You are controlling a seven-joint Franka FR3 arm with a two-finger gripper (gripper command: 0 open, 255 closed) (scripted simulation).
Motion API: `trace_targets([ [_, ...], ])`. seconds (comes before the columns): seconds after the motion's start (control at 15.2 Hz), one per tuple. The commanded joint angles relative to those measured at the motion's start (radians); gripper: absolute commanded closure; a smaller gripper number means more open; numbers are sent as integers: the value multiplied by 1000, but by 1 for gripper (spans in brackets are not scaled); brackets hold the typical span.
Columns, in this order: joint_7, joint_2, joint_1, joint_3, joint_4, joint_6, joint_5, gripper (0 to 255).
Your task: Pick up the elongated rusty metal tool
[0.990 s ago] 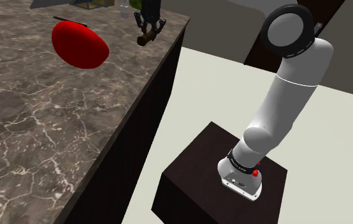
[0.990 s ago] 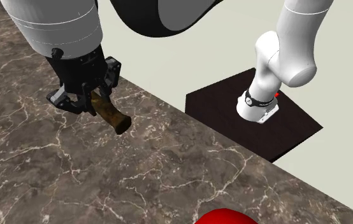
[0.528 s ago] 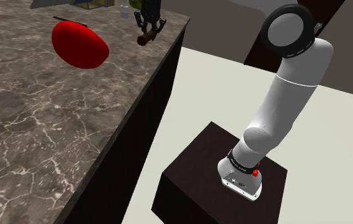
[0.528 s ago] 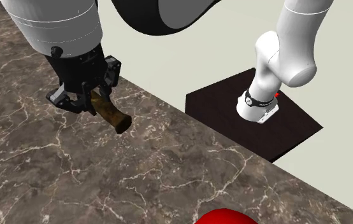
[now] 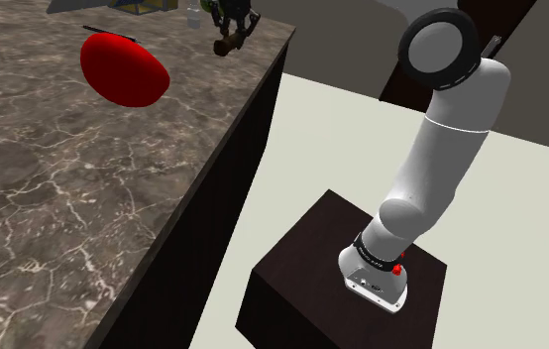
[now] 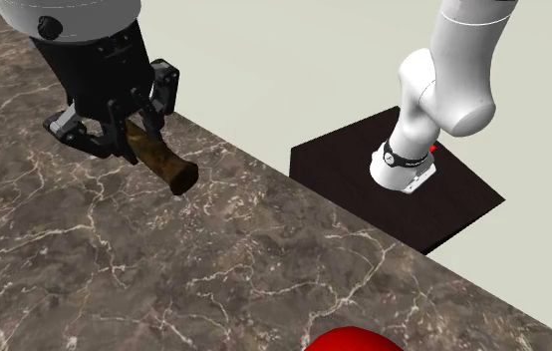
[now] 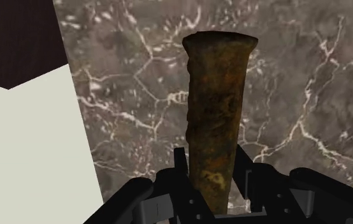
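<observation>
The rusty brown elongated tool [image 6: 160,160] hangs in the air above the dark marble counter [image 6: 264,259], clasped at its upper end by my black gripper [image 6: 115,130]. Its flared free end points down and toward the second exterior view's right. In the wrist view the tool [image 7: 216,121] runs straight out from between the two fingers, which press on its near end, with my gripper [image 7: 215,184] shut on it. In the shoulder view the gripper [image 5: 233,22] and the tool [image 5: 227,44] show small at the counter's far corner, above its edge.
A glossy red rounded object [image 5: 122,67] lies on the counter [image 5: 84,188] at the shoulder view's upper left, and its top edge [image 6: 354,341] shows low in the second exterior view. The dark stand [image 5: 332,278] sits on a pale floor [image 5: 312,139] beside the counter's edge.
My gripper has risen with the tool held in it, shifting a little to the second exterior view's left. The tool now hangs higher above the counter.
</observation>
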Motion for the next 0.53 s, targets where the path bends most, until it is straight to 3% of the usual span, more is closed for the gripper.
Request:
trace_targets([
  [0.0,-4,12,4,0,46,-34,-4,255],
  [0.33,-10,58,21,2,182,-125,-20,255],
  [0.46,-10,60,21,2,186,-128,-21,255],
])
